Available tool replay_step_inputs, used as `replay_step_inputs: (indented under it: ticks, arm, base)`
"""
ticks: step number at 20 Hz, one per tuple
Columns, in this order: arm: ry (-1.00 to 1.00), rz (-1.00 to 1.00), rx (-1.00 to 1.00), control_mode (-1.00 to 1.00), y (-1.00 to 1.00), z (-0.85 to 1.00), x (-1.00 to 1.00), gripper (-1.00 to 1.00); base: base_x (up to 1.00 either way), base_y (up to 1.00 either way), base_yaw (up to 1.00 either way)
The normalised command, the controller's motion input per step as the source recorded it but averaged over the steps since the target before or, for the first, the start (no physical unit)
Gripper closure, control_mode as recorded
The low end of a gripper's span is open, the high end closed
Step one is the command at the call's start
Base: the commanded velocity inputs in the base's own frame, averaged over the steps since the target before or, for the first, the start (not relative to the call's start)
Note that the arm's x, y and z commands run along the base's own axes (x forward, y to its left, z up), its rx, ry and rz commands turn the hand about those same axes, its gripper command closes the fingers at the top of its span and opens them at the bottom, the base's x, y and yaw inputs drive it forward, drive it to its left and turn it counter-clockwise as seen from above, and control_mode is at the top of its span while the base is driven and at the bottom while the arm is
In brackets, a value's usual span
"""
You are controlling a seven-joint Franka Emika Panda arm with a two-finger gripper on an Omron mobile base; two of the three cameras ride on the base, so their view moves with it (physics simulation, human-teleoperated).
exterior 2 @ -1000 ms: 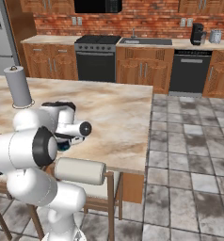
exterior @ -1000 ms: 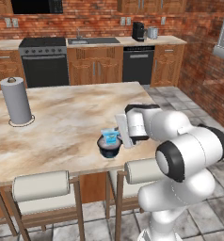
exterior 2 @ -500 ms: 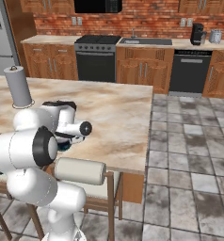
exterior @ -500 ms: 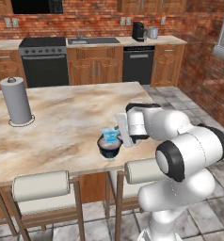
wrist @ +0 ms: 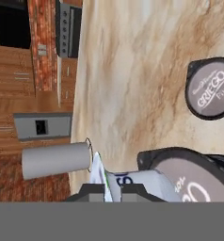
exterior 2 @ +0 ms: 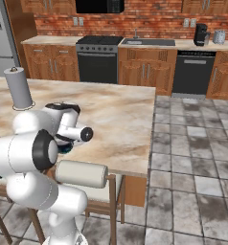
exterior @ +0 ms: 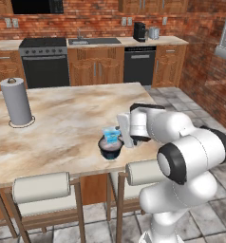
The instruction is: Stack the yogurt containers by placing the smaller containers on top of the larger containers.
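Your light-blue cup [exterior: 111,135] is still held over the navy tub [exterior: 110,149] near the tabletop's [exterior: 62,123] near edge, so no stack is placed yet. The fingers [wrist: 113,192] are pinched shut on its rim. A second lidded tub [wrist: 210,88] lies apart, unstacked.

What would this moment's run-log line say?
gripper: shut on blue cup | cup: over navy tub, contact unclear | second tub: apart on counter | stack: not released
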Motion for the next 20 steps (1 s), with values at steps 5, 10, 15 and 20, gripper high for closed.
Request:
replay_step_inputs:
  ticks: [5, 10, 15, 20]
  arm:
    - [-0.12, 0.0, 0.0, -1.0, 0.05, -0.05, -0.04, 1.0]
    - [-0.06, 0.0, 0.0, -1.0, 0.06, -0.12, -0.11, 1.0]
    - [-0.01, 0.0, 0.0, -1.0, 0.02, -0.11, -0.14, 1.0]
    - [0.0, 0.0, -0.01, -1.0, 0.0, -0.05, -0.15, 1.0]
  base:
    - [0.0, 0.0, 0.0]
    - [0.0, 0.0, 0.0]
    - [0.0, 0.0, 0.0]
    - [0.0, 0.0, 0.0]
